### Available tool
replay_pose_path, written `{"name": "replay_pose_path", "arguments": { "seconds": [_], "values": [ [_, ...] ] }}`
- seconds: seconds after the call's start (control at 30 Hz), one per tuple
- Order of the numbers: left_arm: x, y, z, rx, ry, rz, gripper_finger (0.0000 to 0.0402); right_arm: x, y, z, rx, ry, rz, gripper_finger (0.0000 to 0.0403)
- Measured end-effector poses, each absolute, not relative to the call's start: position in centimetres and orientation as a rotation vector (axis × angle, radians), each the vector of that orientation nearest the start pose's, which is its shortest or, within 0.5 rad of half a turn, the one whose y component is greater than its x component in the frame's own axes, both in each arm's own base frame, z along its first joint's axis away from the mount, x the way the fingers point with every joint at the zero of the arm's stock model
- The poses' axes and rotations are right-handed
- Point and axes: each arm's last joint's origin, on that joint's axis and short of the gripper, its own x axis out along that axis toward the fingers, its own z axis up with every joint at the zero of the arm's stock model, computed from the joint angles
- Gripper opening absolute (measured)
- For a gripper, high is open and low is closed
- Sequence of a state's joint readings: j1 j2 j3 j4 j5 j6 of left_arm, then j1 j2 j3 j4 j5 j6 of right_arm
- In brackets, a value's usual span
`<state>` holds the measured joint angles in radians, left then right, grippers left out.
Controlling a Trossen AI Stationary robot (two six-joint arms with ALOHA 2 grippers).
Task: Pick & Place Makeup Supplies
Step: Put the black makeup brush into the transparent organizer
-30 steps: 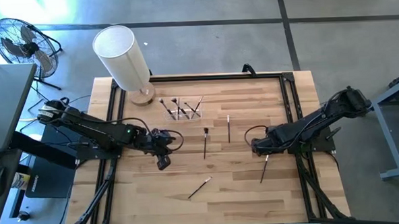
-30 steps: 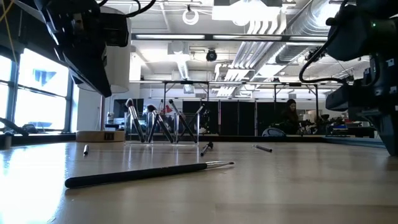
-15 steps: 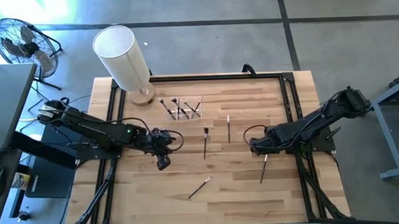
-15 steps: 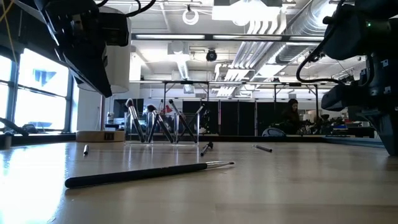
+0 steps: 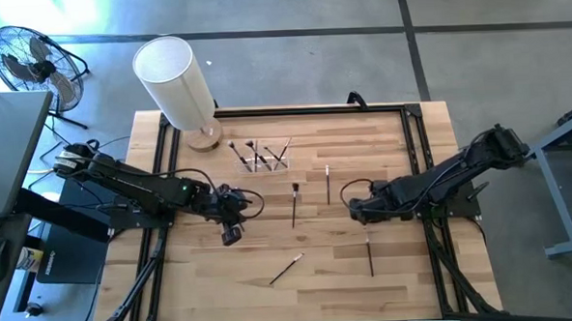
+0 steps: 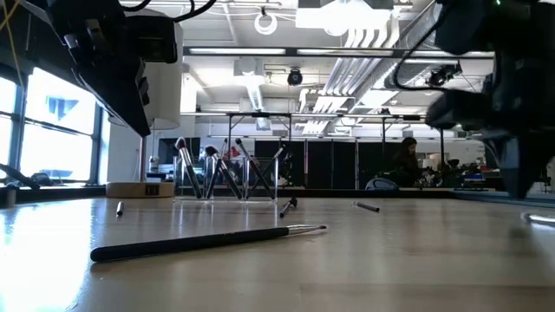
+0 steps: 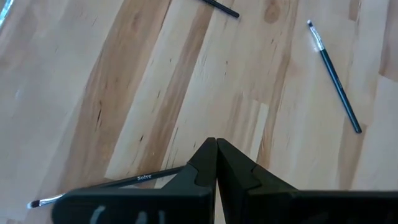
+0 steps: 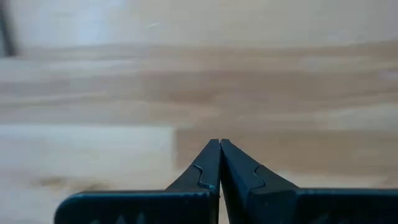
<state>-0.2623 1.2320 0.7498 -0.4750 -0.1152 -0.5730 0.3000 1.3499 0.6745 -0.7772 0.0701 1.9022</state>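
Note:
Several thin makeup brushes lie flat on the wooden table point(image 5: 408, 291): a dark one point(image 5: 295, 204), a pale one point(image 5: 328, 183), and one toward the near edge point(image 5: 286, 270) that also shows in the low view point(image 6: 208, 240). A brush marked "Solve" point(image 7: 124, 182) lies on the table under my left gripper. My left gripper point(image 5: 233, 231) is shut point(image 7: 216, 146) and held above the table's left half. My right gripper point(image 5: 354, 211) is shut point(image 8: 219, 144) on a dark brush, right of centre.
A small clear holder point(image 5: 260, 157) with several brushes standing in it sits at the far middle of the table, and shows in the low view point(image 6: 225, 178). A tall white cylinder point(image 5: 176, 83) on a round wooden base stands at the far left corner. A black frame point(image 5: 308, 109) runs along the table's edges.
My right gripper has gone toward the table's left and is now shut. The dark brush that lay slanting with its far end at that gripper now is held in it, shifted toward the near edge and turned to point straight near-far.

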Motion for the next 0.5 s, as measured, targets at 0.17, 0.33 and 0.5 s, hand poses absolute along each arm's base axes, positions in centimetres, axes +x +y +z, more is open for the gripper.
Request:
{"name": "replay_pose_path", "arguments": {
  "seconds": [0.17, 0.33, 0.5],
  "values": [
    [22.6, -5.8, 21.3, -0.337, 0.956, 0.097, 0.0, 19.8, 6.3, 17.3, 1.244, 1.087, -1.123, 0.0001],
    [22.6, -5.8, 21.3, -0.313, 0.956, 0.086, 0.0, 20.8, 7.0, 18.0, 1.288, 1.033, -1.029, 0.0008],
    [22.6, -5.8, 21.3, -0.298, 0.955, 0.079, 0.0, 22.1, 7.6, 18.0, 1.342, 0.95, -0.924, 0.0033]
  ]
}}
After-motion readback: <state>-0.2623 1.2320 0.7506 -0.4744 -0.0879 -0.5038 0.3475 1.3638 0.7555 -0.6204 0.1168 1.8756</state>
